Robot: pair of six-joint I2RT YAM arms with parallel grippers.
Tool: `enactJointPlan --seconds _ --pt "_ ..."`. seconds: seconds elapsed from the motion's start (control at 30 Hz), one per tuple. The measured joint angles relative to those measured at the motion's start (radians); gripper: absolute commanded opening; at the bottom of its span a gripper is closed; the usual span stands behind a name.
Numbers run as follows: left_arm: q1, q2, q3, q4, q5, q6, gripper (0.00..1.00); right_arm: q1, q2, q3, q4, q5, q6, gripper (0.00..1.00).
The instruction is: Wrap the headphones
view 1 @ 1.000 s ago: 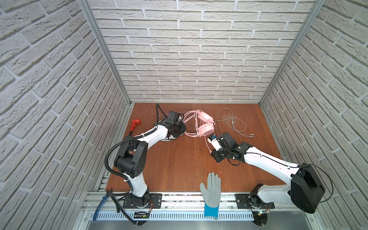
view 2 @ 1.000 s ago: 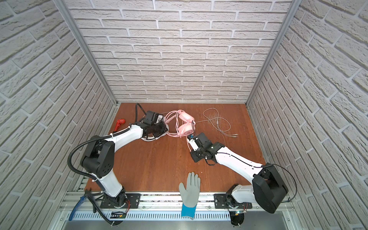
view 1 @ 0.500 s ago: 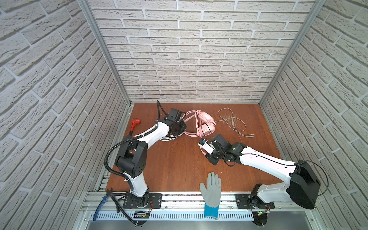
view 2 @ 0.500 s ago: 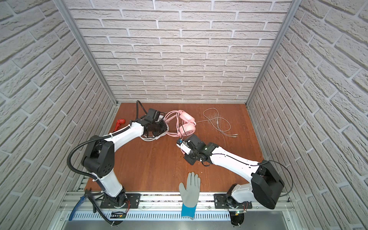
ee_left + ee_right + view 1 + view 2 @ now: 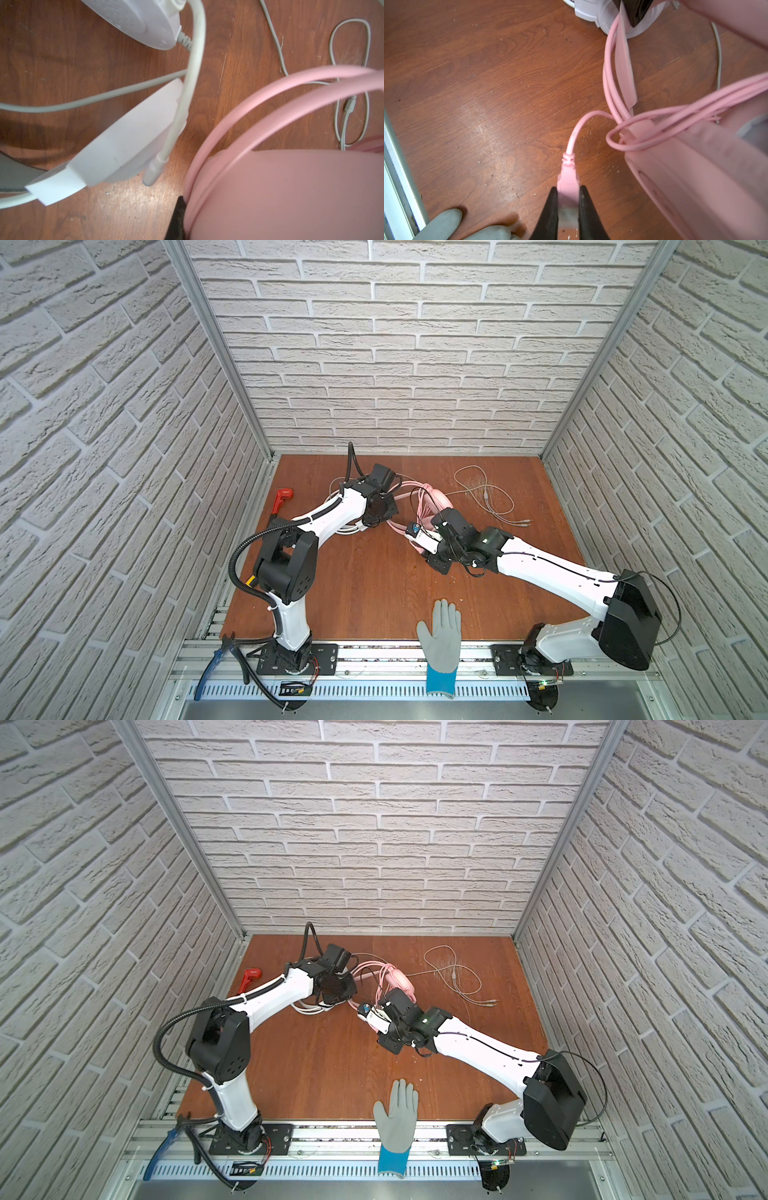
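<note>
Wrapping the pink headset (image 5: 695, 176), mid-rear on the counter (image 5: 374, 593), looks nearly finished: its cable (image 5: 675, 116) loops the headband (image 5: 625, 62) several times. The right claw (image 5: 568, 199) pinches the pink plug (image 5: 568, 176); the left claw (image 5: 632, 18), pressed together, grips the headband. Next, tuck that plug in. Headsets: 2, 1 pink, 1 white headset (image 5: 124, 145) still unwrapped.

Between the right gripper (image 5: 568, 188) and the glove (image 5: 442, 635) the table (image 5: 374, 580) lies bare and passable. Just ahead of that gripper, the pink headset (image 5: 695, 176), pink cable (image 5: 654, 124) loops and white headset (image 5: 124, 141) crowd the way.
</note>
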Motion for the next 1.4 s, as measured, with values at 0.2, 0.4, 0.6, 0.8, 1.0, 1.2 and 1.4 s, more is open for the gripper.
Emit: enactJointPlan --seconds 0.2,0.4,0.6,0.8,1.0,1.2,1.4 --pt "-0.022 0.021 0.030 -0.051 -0.010 0.061 0.00 0.000 0.026 0.071 -0.031 0.011 -0.071 0.06" --pt "-0.031 0.039 0.046 -0.103 -0.013 0.119 0.00 0.000 0.073 0.110 -0.039 0.021 -0.135 0.06" --pt "-0.031 0.047 0.077 -0.135 -0.011 0.176 0.00 0.001 0.073 0.124 -0.036 0.019 -0.198 0.06" --pt "-0.031 0.070 0.101 -0.138 0.019 0.224 0.00 0.001 0.078 0.126 -0.010 0.018 -0.253 0.06" --pt "-0.034 0.116 0.146 -0.182 0.039 0.274 0.00 0.001 0.094 0.126 0.018 0.011 -0.299 0.06" --pt "-0.041 0.121 0.165 -0.203 0.047 0.309 0.00 -0.008 0.113 0.126 0.057 0.008 -0.344 0.06" --pt "-0.045 0.121 0.169 -0.218 0.059 0.339 0.00 -0.014 0.130 0.126 0.085 -0.006 -0.361 0.06"
